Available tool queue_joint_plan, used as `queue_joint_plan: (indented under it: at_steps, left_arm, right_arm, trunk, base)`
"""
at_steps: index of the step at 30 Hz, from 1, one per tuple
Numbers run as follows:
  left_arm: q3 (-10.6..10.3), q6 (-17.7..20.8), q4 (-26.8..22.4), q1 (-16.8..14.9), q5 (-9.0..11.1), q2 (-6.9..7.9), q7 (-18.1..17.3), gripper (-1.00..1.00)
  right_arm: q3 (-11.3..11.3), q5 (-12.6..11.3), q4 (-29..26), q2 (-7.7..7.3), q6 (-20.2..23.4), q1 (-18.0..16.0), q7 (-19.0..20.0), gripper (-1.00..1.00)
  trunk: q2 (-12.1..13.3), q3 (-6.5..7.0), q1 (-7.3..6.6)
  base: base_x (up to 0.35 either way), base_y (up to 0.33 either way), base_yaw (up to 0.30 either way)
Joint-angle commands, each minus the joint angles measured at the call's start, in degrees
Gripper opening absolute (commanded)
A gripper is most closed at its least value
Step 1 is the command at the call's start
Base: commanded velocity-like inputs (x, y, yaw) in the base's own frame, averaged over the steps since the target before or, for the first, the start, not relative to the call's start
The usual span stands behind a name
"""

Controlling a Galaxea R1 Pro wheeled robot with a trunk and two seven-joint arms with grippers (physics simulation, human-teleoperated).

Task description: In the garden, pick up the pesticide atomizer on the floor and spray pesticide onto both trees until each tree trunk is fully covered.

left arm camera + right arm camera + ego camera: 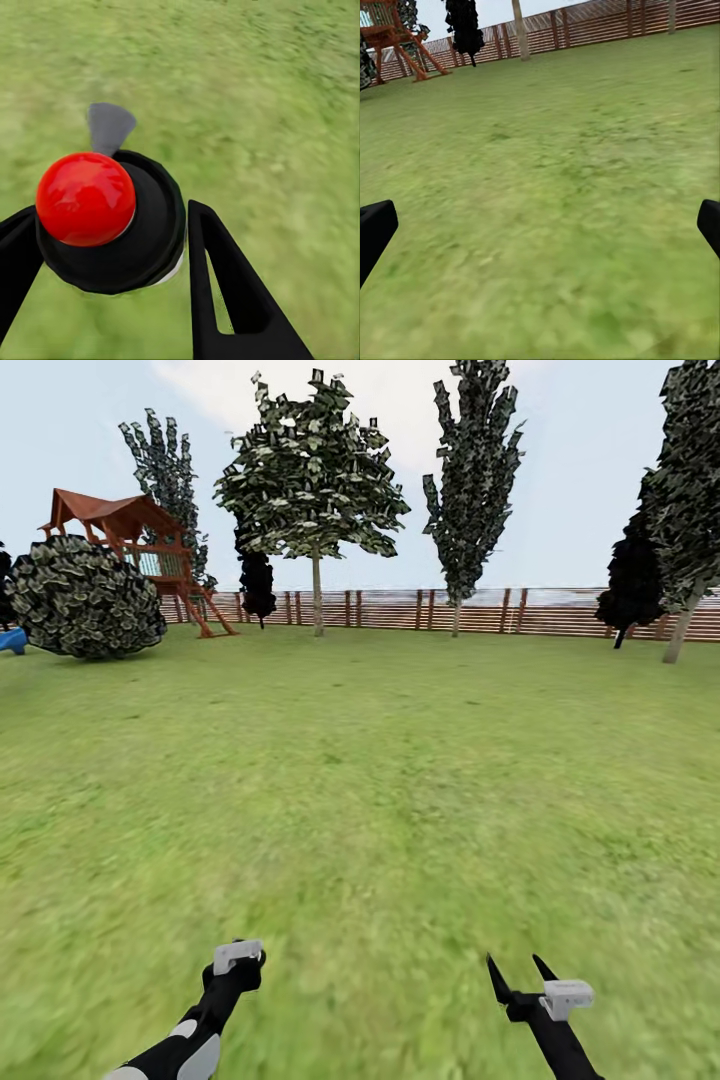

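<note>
Left hand (112, 247) clenched on the pesticide atomizer (105, 217), pickup done. Right hand (520, 972) released. Several trees (315, 480) near fence (400, 610), all trunks unsprayed.

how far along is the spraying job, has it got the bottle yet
Pickup looks done: the left gripper is shut on the spray bottle, seen from above over grass. The right gripper is open and holds nothing. Spraying is left: the trees stand far off by the wooden fence, across the lawn, so the robot must get closer first.
</note>
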Motion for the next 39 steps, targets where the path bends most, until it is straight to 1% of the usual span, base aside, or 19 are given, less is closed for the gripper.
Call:
queue_joint_plan:
  at_steps: [1,39]
  left_arm:
    - [0.00,0.00,-0.01,0.00,-0.02,0.00,0.01,-1.00]
    - [-0.08,0.00,-0.01,0.00,-0.02,-0.05,0.01,-1.00]
  right_arm:
    - [0.00,0.00,0.00,0.00,0.00,0.01,0.00,1.00]
    - [0.00,0.00,0.01,0.00,0.00,0.00,0.00,1.00]
  trunk:
    - [0.00,0.00,0.00]
    - [0.00,0.00,0.00]
  base:
    - [0.338,0.000,0.000]
    - [0.338,0.000,0.000]
